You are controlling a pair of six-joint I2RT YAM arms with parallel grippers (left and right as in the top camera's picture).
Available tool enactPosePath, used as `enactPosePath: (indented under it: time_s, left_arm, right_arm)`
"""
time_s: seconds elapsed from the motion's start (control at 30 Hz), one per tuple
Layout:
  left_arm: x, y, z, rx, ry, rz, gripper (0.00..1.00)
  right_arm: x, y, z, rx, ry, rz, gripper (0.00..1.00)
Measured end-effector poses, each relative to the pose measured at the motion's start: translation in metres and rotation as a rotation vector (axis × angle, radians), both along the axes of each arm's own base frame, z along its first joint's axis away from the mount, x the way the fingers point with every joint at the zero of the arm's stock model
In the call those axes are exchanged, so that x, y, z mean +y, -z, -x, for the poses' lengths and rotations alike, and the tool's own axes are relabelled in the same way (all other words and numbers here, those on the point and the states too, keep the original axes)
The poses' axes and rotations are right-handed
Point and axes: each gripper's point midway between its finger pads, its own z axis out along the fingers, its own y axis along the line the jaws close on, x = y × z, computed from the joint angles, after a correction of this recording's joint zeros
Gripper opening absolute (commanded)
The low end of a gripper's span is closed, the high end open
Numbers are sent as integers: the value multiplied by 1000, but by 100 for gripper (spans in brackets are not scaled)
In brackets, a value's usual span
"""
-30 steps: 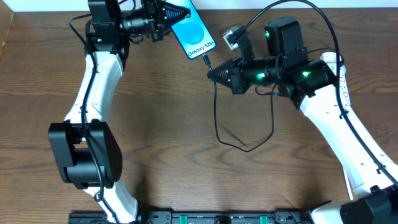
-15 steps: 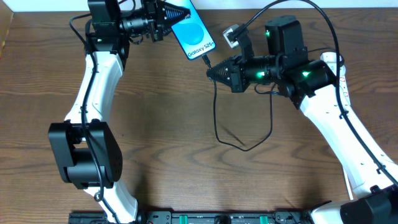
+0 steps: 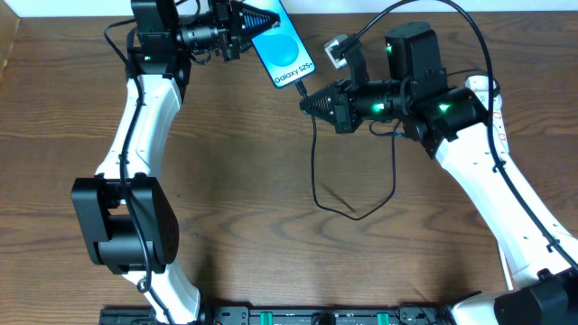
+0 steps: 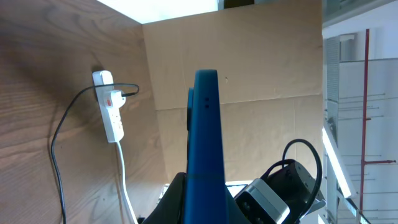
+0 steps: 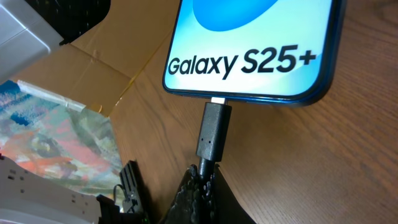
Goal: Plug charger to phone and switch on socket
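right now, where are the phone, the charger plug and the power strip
phone (image 3: pixel 287 52), overhead view, on the middle of its blue screen
charger plug (image 5: pixel 213 134), right wrist view, on its black body by the phone's edge
power strip (image 4: pixel 114 121), left wrist view, on its white body past the red mark

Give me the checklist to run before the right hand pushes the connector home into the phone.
1. Left hand shut on the phone: ok.
2. Right hand shut on the charger just behind its connector: ok.
3. Connector lined up with the phone's port: ok.
4. Connector fully seated: not ok, bare metal shows at the port.
5. Cable slack below the right hand: ok, it lies in a loose loop.
6. Socket switched on: cannot tell.
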Motion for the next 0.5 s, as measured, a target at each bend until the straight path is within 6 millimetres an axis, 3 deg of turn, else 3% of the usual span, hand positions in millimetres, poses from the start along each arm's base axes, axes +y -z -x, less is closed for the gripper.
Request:
enactPosePath:
  time_s: [0.5]
  left_arm:
    - [-10, 1, -2, -23, -11, -10, 7]
  right_arm:
    - [5, -2, 1, 15, -3, -23, 1]
